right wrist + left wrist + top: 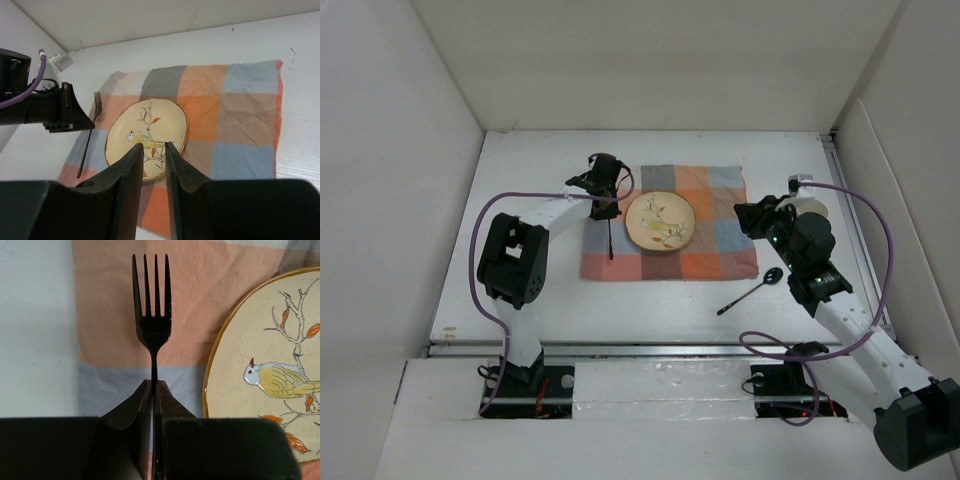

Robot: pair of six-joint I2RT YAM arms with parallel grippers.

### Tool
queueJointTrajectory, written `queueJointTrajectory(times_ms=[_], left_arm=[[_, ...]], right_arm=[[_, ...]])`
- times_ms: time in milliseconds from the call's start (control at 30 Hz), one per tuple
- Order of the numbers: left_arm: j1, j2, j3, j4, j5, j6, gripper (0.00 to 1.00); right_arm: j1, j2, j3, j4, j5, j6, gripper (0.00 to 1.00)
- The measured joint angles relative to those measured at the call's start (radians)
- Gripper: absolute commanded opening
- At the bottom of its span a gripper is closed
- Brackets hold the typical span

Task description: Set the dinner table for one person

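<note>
Left fingers (131, 409) pinch the fork (153, 330) handle above the dinner table (650, 305).

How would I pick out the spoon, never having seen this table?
Find the checked placemat in the middle of the white dinner table, with the bird-painted plate on it. Just off the cloth's near right corner, on bare tabletop, lies the black spoon. Unlike the black fork in the left gripper, it has a round bowl and nothing holds it.

Left claw (152, 386) clamped, right claw (154, 148) — barely parted
</note>
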Motion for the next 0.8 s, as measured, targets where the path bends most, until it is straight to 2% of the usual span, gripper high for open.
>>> queueJointTrajectory(times_ms=[600, 700, 733, 800], left_arm=[[-0.028, 0.1, 0.003, 0.016, -0.048, 0.024, 0.0], [-0.031, 0.106, 0.01, 0.011, -0.06, 0.03, 0.17], [-0.032, 0.105, 0.011, 0.012, -0.064, 0.03, 0.26], [-0.034, 0.105, 0.011, 0.014, -0.066, 0.031, 0.31]], right_arm=[[0.0, 0.002, 0.0, 0.0, 0.0, -0.003, 0.3], [0.0, 0.002, 0.0, 0.0, 0.0, -0.003, 0.31], [0.0, 0.002, 0.0, 0.0, 0.0, -0.003, 0.31], [0.0, 0.002, 0.0, -0.001, 0.0, -0.003, 0.31]])
